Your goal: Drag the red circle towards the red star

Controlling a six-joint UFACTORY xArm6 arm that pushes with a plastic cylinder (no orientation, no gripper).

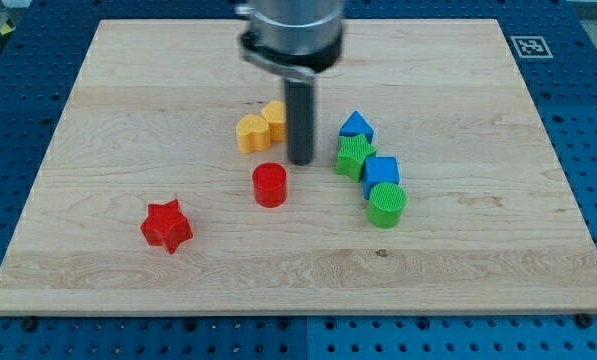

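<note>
The red circle (270, 185) is a short red cylinder near the board's middle. The red star (167, 225) lies to its lower left, well apart from it. My tip (300, 161) is at the end of the dark rod, just up and to the right of the red circle, a small gap between them. The tip stands between the yellow blocks and the green star.
Two yellow blocks, a yellow hexagon (251, 132) and a yellow heart (274, 119), sit left of the rod. To its right are a blue triangle (355, 125), a green star (354, 155), a blue cube (381, 172) and a green cylinder (386, 205). All lie on the wooden board (478, 260).
</note>
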